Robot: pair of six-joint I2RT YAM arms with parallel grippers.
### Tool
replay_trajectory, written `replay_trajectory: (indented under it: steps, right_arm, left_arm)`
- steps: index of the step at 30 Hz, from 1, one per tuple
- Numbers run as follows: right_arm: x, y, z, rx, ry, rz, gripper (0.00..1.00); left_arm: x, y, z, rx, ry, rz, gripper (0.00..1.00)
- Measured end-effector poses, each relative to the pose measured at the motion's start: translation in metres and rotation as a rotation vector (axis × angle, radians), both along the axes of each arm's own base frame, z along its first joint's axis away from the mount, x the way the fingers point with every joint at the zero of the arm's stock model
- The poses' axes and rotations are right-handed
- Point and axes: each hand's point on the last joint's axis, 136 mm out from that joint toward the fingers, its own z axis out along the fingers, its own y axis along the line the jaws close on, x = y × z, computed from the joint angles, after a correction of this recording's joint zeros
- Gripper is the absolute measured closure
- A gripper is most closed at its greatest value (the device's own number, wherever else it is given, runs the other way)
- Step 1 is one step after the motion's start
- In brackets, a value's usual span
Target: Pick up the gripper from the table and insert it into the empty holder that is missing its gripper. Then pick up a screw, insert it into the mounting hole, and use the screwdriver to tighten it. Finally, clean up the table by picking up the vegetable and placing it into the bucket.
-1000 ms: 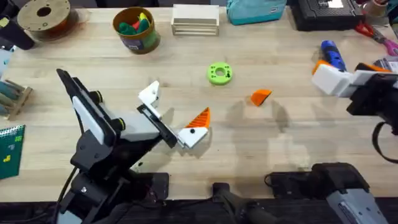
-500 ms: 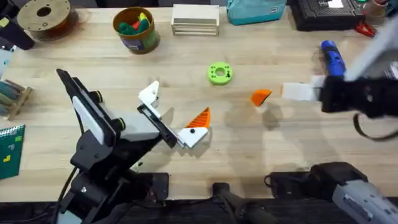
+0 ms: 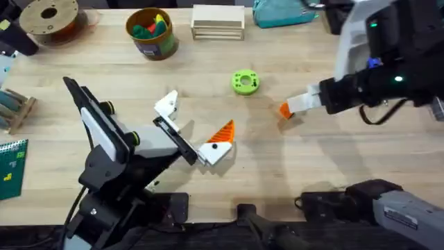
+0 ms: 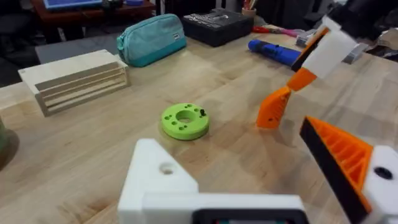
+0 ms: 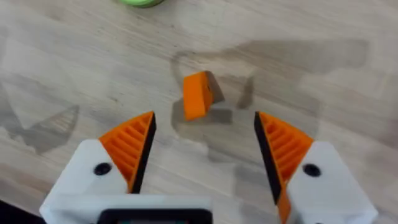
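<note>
The loose orange wedge [image 5: 197,94] lies on the bare wood of the table [image 3: 291,167] right of centre, directly beneath the right gripper [image 5: 204,140], whose orange ribbed pads [image 5: 132,147] stand wide apart on either side of the wedge without touching it. From overhead, the same wedge [image 3: 284,110] is half hidden under the white tip of the right gripper [image 3: 300,104], reaching in from the right. The left wrist view shows what the overhead one cannot: the wedge [image 4: 272,108] standing on edge, with the right gripper's orange tip [image 4: 303,78] just above it.

The left gripper [image 3: 191,121] rests left of centre, jaws spread wide and holding nothing; one white finger carries an orange pad [image 3: 223,130], while the other, the holder [image 3: 166,104], is bare. A flat green ring [image 3: 244,82] sits between the two arms. The blue screwdriver [image 4: 273,51] lies beyond the wedge. The bucket [image 3: 151,32] stands at the table's far edge, beside a stack of pale wooden slats [image 3: 218,21] and a teal pouch [image 4: 151,37].
</note>
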Motion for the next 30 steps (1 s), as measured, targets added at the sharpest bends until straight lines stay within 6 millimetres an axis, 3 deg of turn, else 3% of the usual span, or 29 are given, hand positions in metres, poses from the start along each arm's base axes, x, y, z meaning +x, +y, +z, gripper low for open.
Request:
replay_trajectory:
  steps: [6,12,21,26,30]
  right_arm:
    - [0.004,0.012,-0.022,-0.074,0.041,0.118,0.085]
    - [0.004,0.020,-0.034,-0.144,0.057,0.203,0.436]
    - [0.004,0.019,-0.034,-0.167,0.050,0.223,0.643]
    - [0.005,0.018,-0.033,-0.176,0.040,0.234,0.977]
    - [0.004,0.018,-0.030,-0.179,0.041,0.239,0.978]
  left_arm:
    - [0.000,0.000,0.000,0.000,0.000,0.000,0.015]
    - [0.000,0.000,0.000,0.000,0.000,0.000,0.015]
    - [0.000,0.000,0.000,0.000,0.000,0.000,0.015]
    - [0.000,0.000,0.000,0.000,0.000,0.000,0.016]
    - [0.000,0.000,0.000,0.000,0.000,0.000,0.016]
